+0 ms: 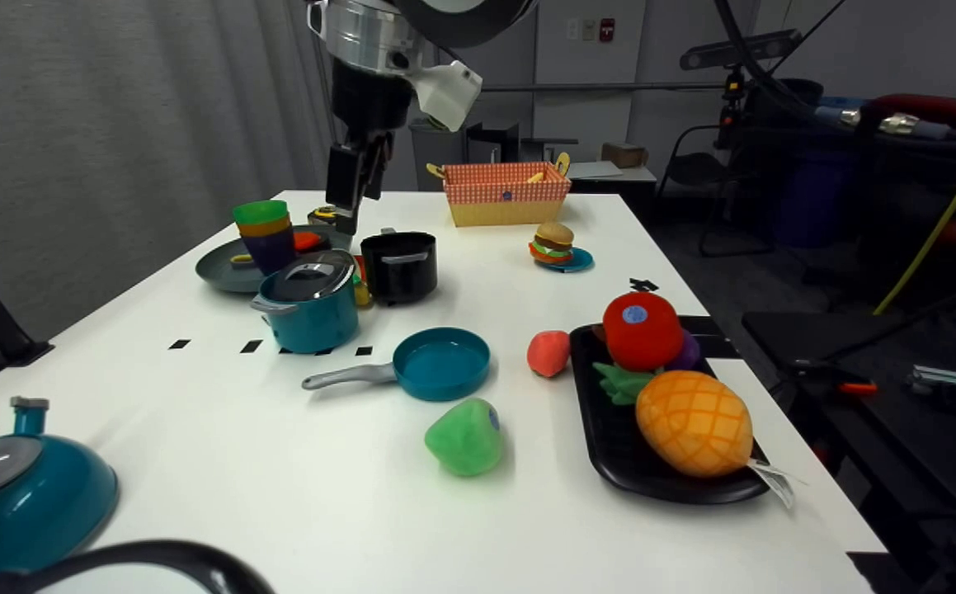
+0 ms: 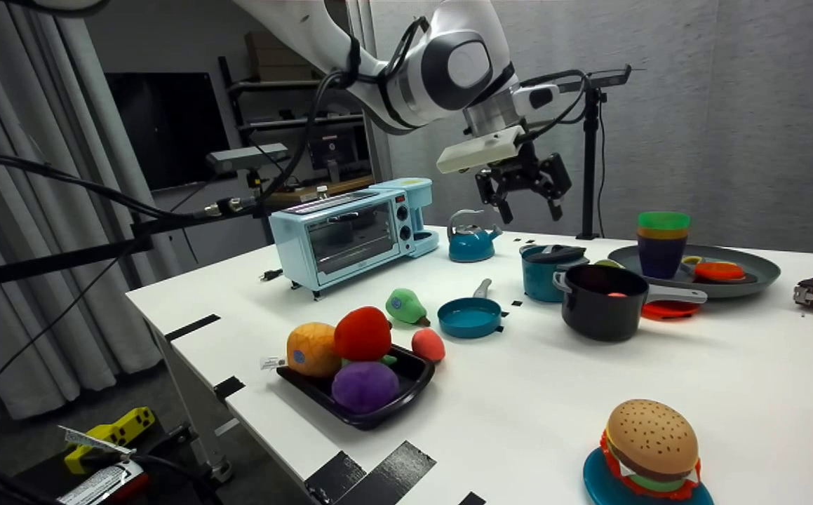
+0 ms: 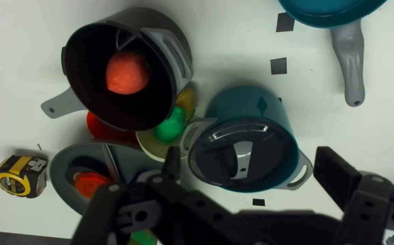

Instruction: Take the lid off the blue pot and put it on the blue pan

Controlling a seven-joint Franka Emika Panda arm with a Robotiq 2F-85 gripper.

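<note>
The dark lid lies off-centre upon the teal pot; the tool hangs above this pot, spread wide.

From different sides, both exterior views overlook the same flat white worktop; nearer, the wrist view faces downward.

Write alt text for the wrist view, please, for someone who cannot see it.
The open gripper hangs above the blue pot, whose lid is on. A black pot at upper left holds a reddish toy; the blue pan is cut off at upper right.
</note>
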